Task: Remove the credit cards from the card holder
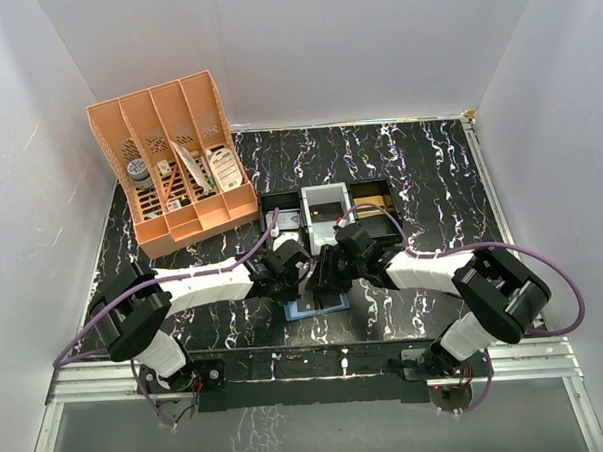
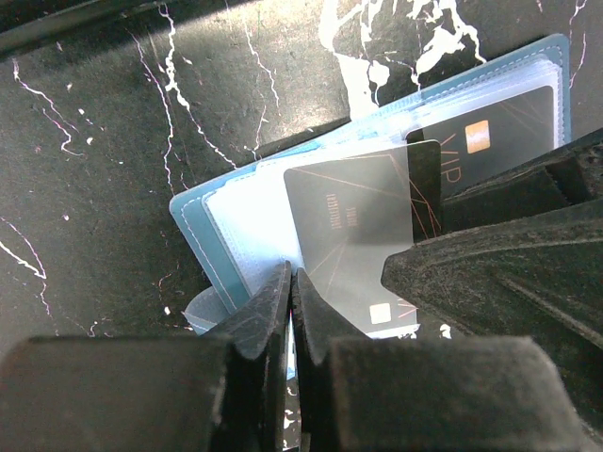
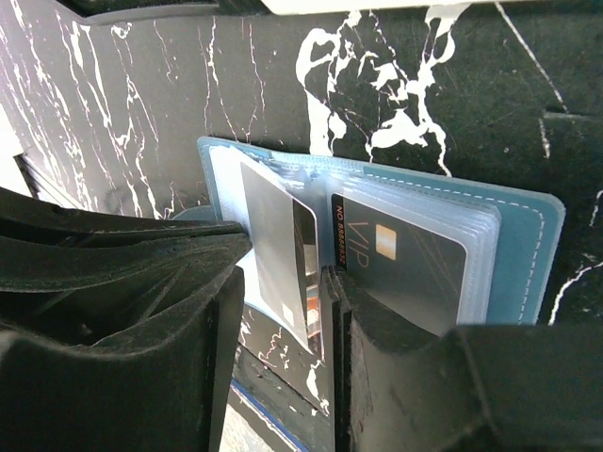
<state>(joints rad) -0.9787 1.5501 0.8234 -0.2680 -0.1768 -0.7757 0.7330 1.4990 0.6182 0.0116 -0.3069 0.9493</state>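
1. One orange plastic file rack (image 1: pixel 196 223) stands at the far left of the black table with white streaks (image 1: pixel 429 170). It has four slots, and small things sit inside them.
2. There are two arms, one on each side, and they meet in the middle of the table.
3. The left gripper (image 2: pixel 293 284) is squeezed tight, with its two fingers pressed together. The tips sit right at the near edge of the card holder's see-through pages. I cannot tell if a page is caught between them.
4. One soft teal-blue card holder (image 2: pixel 193 221) lies open on the table, under both grippers and near the front edge. Its see-through pockets face up.
5. I can count two thin plastic cards. The standing card (image 3: pixel 273 235) is grey-black and tips up out of the pages. The flat card (image 3: pixel 405 264) is black with a gold chip and lies in a pocket on the right half.
6. Three trays sit just behind the card holder: one black tray (image 1: pixel 270 200), one white tray (image 1: pixel 308 198), and one more black tray (image 1: pixel 380 189).
7. The right gripper (image 3: pixel 287 282) has its two fingers apart, one on each side of the standing card. A gap shows beside the card, so it is not squeezed yet.
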